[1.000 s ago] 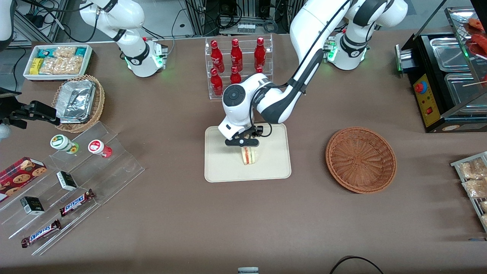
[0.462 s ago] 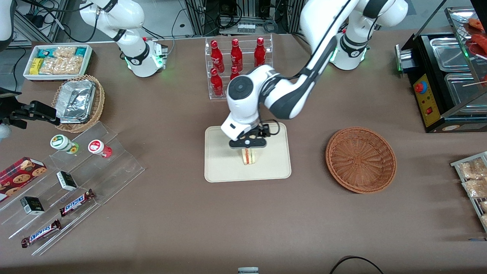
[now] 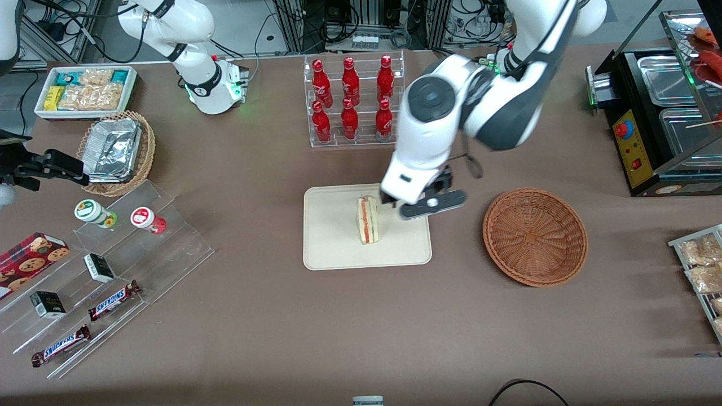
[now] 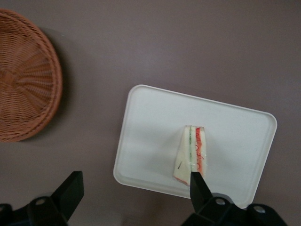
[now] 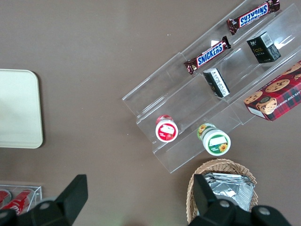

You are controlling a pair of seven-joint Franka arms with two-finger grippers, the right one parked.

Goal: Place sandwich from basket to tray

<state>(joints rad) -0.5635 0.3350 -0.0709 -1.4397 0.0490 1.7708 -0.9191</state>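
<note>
The sandwich (image 3: 367, 220) (image 4: 192, 153), a pale wedge with red and green filling, stands on its edge on the cream tray (image 3: 327, 248) (image 4: 150, 132). My left gripper (image 3: 427, 206) (image 4: 134, 197) hangs open and empty, raised over the tray's edge nearest the basket, beside the sandwich and clear of it. One dark fingertip (image 4: 198, 184) overlaps the sandwich's corner in the left wrist view. The reddish-brown basket (image 3: 535, 237) (image 4: 23, 80) sits empty on the table, toward the working arm's end.
A clear rack of red bottles (image 3: 350, 101) stands farther from the front camera than the tray. Toward the parked arm's end are a stepped acrylic display (image 3: 113, 265), a foil-filled wicker basket (image 3: 115, 149) and a snack bin (image 3: 84, 90). A black appliance (image 3: 660, 113) is at the working arm's end.
The gripper released the sandwich, rose, and swung toward the basket. The sandwich stays on the tray, now fully visible.
</note>
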